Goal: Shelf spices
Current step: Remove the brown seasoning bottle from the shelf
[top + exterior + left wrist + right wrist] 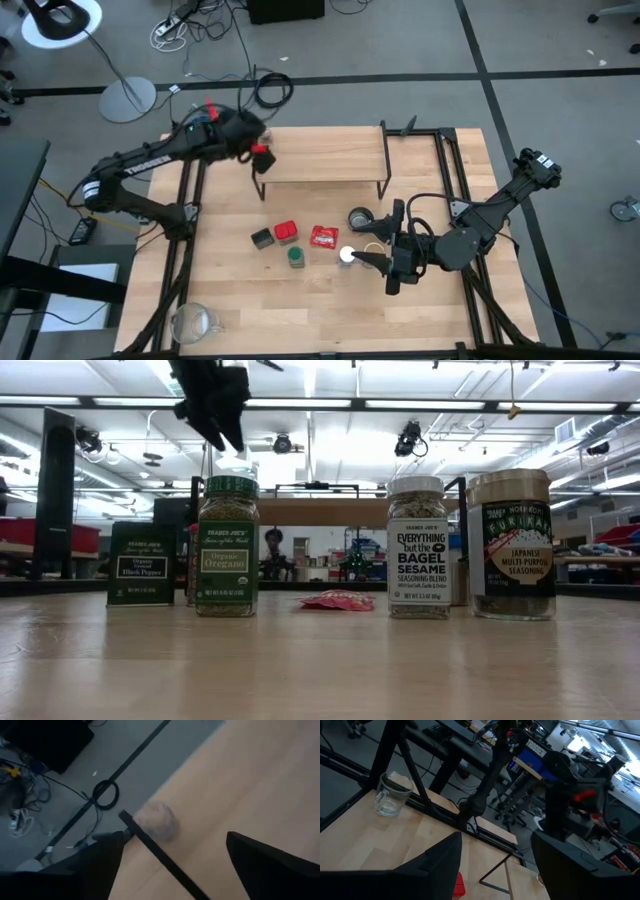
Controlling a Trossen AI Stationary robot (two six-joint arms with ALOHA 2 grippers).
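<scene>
At the near left corner of the table (300,310) a glass mug (193,320) is seen. Further in, on the right side, the right gripper (372,252) is held high over the wood. Its fingers are parted about halfway and nothing is gripped between them. Its tips are pointed out over the white-capped jar (418,545), which is well below them and not enclosed.

The spices are stood upright on the tabletop, in front of the shelf (320,168) and not on it. In the low view the dark tin (142,565) and the green jar (227,545) are placed side by side. The white-capped jar and the tan-lidded jar (510,545) are paired close together, well apart from them. The red tin (286,232) is set just beside the dark tin and just behind the green jar. A flat red packet (338,600) is laid in the gap between the two pairs. A round metal cup (360,218) is stood behind it, near the shelf's right legs.

Behind these the shelf is stood along the back edge of the table. The left gripper (258,150) is held above its left end. Its fingers are spread as wide as they go and nothing is held. Below them, in the left wrist view, a round tan shape (156,820) is seen on pale wood beside a black bar; it is too blurred to be identified.
</scene>
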